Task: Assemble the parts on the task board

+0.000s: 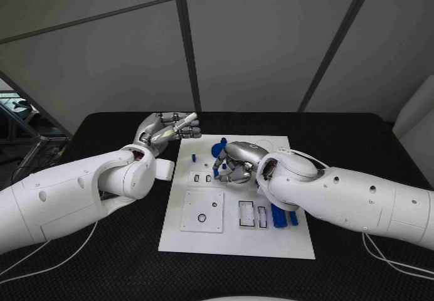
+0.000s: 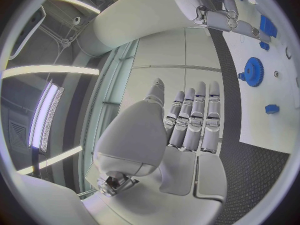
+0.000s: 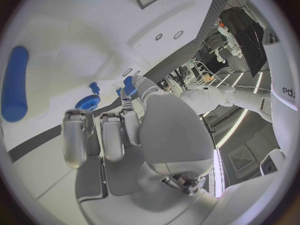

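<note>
Black table point(image 1: 362, 135) with a textured mat surface. Grey wall panels point(image 1: 253, 50) behind it on the far side, split by dark seams. Long ceiling light strips point(image 2: 47, 117) overhead, metal frame clutter point(image 1: 18, 116) at far left.

A robotics lab or test cell is indicated. A black table point(image 1: 362, 135) covered with a dark textured mat is set before grey partition panels point(image 1: 253, 50) joined by dark seams. Long strip lights point(image 2: 44, 112) and a ceiling vent point(image 2: 17, 132) are seen overhead in the left wrist view. Metal framing and equipment point(image 1: 22, 116) are seen beyond the table's left edge, and a black umbrella-like photo light point(image 3: 245, 27) on a stand is seen in the right wrist view.
</note>
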Controlling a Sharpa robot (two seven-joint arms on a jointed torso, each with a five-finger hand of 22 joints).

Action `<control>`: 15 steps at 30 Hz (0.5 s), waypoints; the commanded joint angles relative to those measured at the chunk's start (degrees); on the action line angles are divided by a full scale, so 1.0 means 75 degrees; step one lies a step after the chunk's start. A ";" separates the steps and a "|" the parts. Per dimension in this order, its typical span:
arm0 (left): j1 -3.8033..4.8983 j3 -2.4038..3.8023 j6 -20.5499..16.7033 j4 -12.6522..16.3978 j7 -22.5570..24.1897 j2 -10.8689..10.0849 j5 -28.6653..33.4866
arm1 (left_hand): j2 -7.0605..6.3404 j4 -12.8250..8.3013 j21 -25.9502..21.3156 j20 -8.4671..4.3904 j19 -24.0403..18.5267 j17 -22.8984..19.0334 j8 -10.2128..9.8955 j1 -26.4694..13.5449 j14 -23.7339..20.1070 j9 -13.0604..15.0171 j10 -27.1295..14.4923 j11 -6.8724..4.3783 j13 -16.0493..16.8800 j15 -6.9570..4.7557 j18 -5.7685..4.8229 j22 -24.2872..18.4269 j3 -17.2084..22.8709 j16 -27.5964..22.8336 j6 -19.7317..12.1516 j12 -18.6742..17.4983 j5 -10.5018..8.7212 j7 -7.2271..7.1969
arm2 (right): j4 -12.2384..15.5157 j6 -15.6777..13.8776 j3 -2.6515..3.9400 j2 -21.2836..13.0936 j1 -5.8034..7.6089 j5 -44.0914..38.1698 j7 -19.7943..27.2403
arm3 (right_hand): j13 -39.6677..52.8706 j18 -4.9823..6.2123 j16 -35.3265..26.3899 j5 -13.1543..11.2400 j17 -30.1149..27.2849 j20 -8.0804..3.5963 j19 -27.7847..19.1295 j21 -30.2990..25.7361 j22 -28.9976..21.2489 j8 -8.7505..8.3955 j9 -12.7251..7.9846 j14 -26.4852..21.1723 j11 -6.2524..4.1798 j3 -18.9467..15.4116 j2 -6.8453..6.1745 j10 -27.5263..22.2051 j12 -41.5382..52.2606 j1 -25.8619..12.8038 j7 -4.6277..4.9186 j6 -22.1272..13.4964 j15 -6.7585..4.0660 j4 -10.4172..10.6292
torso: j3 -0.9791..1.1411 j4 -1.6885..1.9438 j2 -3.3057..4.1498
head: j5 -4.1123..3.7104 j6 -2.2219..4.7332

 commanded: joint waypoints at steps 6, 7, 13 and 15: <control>0.0013 0.0007 0.0111 0.0001 0.0018 0.0024 -0.0042 | 0.0039 -0.0036 -0.0049 -0.0007 0.0071 0.0010 -0.0031 0.0030 0.0046 -0.0006 0.0036 0.0028 -0.0001 -0.0006 0.0050 -0.0011 0.0004 -0.0028 0.0024 -0.0050 -0.0027 0.0021 | -0.0129 0.0095 -0.0001 0.0093 -0.0051 -0.0301 -0.0213 | 0.0636 -0.0087 0.0012 0.0060 0.1058 -0.0051 0.0131 0.0033 0.1193 -0.0012 0.0008 0.0576 -0.0010 -0.0009 -0.0015 0.0004 0.0026 -0.0073 0.0000 0.0045 -0.0047 0.0041 | 0.0001 -0.0002 0.0002 | 0.0054 -0.0019; 0.0013 0.0007 0.0117 0.0001 0.0016 0.0026 -0.0042 | 0.0039 -0.0036 -0.0049 -0.0007 0.0071 0.0010 -0.0031 0.0030 0.0046 -0.0006 0.0036 0.0028 -0.0001 -0.0006 0.0050 -0.0011 0.0004 -0.0028 0.0024 -0.0050 -0.0027 0.0021 | -0.0147 0.0106 -0.0001 0.0103 -0.0055 -0.0306 -0.0219 | 0.0636 -0.0087 0.0012 0.0060 0.1058 -0.0051 0.0131 0.0033 0.1193 -0.0012 0.0008 0.0576 -0.0010 -0.0009 -0.0015 0.0004 0.0026 -0.0073 0.0000 0.0045 -0.0047 0.0041 | 0.0000 -0.0005 0.0001 | 0.0064 -0.0031; 0.0013 0.0007 0.0135 0.0005 0.0004 0.0028 -0.0042 | 0.0049 -0.0044 -0.0053 -0.0007 0.0073 0.0013 -0.0034 0.0036 0.0048 -0.0005 0.0040 0.0026 -0.0001 -0.0007 0.0050 -0.0015 0.0007 -0.0036 0.0028 -0.0052 -0.0026 0.0018 | -0.0226 0.0192 -0.0002 0.0167 -0.0074 -0.0356 -0.0255 | 0.0635 -0.0086 0.0014 0.0060 0.1061 -0.0051 0.0128 0.0030 0.1188 -0.0015 0.0009 0.0577 -0.0009 -0.0015 -0.0022 0.0002 0.0024 -0.0090 0.0000 0.0046 -0.0047 0.0048 | -0.0002 -0.0001 0.0009 | 0.0066 -0.0051; 0.0013 0.0007 0.0137 0.0008 0.0002 0.0029 -0.0042 | 0.0049 -0.0044 -0.0053 -0.0007 0.0073 0.0013 -0.0034 0.0036 0.0048 -0.0005 0.0040 0.0026 -0.0001 -0.0007 0.0050 -0.0015 0.0007 -0.0036 0.0028 -0.0052 -0.0026 0.0018 | -0.0247 0.0211 -0.0002 0.0192 -0.0082 -0.0397 -0.0260 | 0.0634 -0.0086 0.0013 0.0059 0.1059 -0.0051 0.0126 0.0030 0.1187 -0.0015 0.0010 0.0576 -0.0009 -0.0016 -0.0024 0.0002 0.0023 -0.0094 0.0000 0.0046 -0.0047 0.0049 | -0.0004 -0.0006 0.0001 | 0.0072 -0.0073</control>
